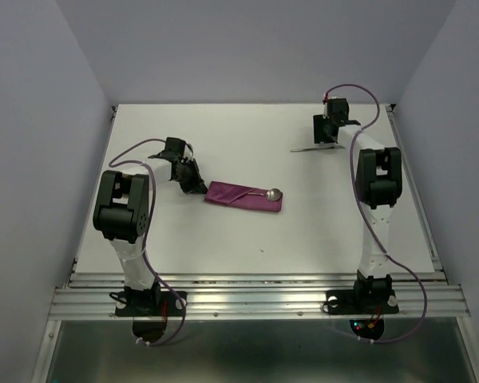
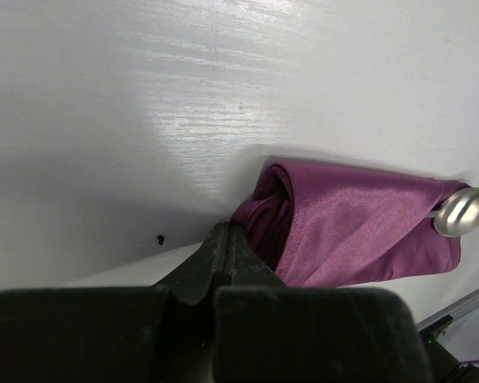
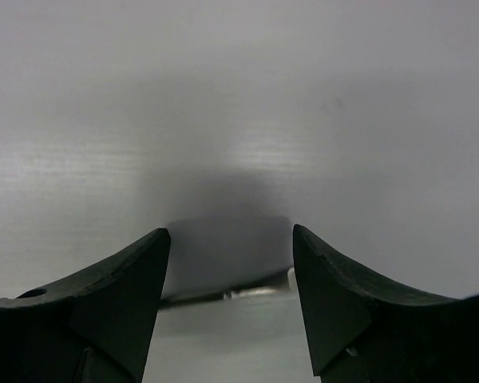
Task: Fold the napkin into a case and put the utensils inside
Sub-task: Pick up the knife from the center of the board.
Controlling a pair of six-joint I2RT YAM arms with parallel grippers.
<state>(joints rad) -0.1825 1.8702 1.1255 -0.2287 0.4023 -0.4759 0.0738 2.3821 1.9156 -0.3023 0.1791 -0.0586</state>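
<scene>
Left end effector (image 2: 226, 243) pressed together beside case (image 2: 359, 223); right end effector (image 3: 229, 231) spread astride silver utensil (image 3: 223, 295).

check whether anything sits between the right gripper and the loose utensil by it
Nothing visible does. The right gripper stands open right over the thin silver utensil, which lies on the white table between its jaws. Nothing shows on the table between it and the purple case either.

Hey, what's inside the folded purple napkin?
A spoon: its round bowl pokes out of one end of the napkin. The handle is covered by cloth, and anything else inside cannot be seen.
</scene>
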